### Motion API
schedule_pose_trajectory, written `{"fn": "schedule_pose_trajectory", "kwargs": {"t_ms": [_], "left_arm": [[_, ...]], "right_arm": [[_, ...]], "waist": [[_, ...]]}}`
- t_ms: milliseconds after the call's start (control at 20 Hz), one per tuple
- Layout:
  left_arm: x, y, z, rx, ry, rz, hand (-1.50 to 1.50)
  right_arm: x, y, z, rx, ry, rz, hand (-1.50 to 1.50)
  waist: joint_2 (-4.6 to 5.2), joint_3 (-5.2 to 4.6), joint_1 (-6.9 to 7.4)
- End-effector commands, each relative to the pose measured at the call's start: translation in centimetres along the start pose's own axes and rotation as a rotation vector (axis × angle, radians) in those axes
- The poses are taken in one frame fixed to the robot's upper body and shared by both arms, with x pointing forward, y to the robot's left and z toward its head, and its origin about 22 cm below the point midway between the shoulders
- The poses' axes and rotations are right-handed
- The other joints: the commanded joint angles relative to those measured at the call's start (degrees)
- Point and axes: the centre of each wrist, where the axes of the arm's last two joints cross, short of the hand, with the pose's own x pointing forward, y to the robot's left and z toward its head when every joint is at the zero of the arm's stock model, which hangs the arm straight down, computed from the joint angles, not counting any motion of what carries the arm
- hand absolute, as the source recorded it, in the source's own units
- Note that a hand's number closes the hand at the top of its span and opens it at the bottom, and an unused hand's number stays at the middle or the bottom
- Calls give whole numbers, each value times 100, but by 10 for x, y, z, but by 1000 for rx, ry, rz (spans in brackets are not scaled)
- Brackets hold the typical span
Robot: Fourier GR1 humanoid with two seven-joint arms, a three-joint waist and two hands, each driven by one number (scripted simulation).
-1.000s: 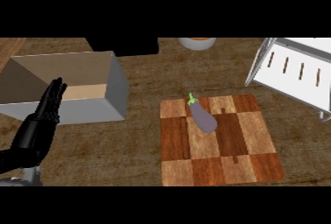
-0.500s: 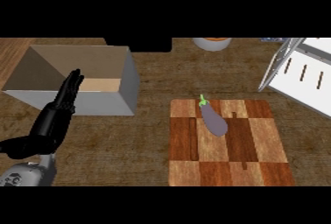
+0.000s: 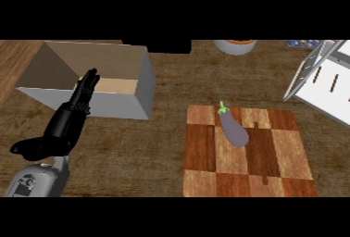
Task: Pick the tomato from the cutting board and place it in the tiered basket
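A purple eggplant [image 3: 234, 130] with a green stem lies on the checkered wooden cutting board [image 3: 273, 171] at the lower right; no tomato shows on it. Part of the white tiered basket [image 3: 327, 83] stands at the right edge. My left hand [image 3: 63, 128] rests at the left with straight fingers pointing up, in front of the grey box, far from the board and holding nothing. My right hand is out of view.
An open grey box [image 3: 96, 78] with a brown inside stands at the upper left. A pale bowl [image 3: 236, 45] with something orange in it sits at the top edge. Brown counter [image 3: 164, 143] lies between box and board.
The whole view has shifted: box, board and eggplant now sit further right in the picture. My left hand stays open with fingers up.
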Motion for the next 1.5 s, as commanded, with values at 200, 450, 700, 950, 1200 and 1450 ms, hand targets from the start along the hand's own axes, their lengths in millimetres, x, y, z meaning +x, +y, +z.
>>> {"fn": "schedule_pose_trajectory", "kwargs": {"t_ms": [200, 450, 700, 950, 1200, 1450], "left_arm": [[-45, -28, 17, -86, 228, 84, 0], [-40, -33, 14, -79, 238, 87, 0], [-47, -41, 21, -72, 234, 86, 0], [-46, -33, 19, -74, 240, 76, 0], [-40, -22, 21, -60, 231, 96, 0], [-47, -12, 26, -47, 238, 83, 0]], "right_arm": [[20, 54, -28, 67, -10, -14, 150], [37, 89, -40, 119, -7, -17, 150], [53, 99, -52, 176, 2, -116, 150], [56, 119, -61, 275, 127, -267, 150], [59, 121, -69, 344, 267, -424, -150], [50, 106, -70, 250, 239, -529, -150]], "waist": [[147, -87, -31], [132, -84, -17], [136, -86, -48], [104, -91, -188], [115, -86, -126], [106, -84, -260]]}}
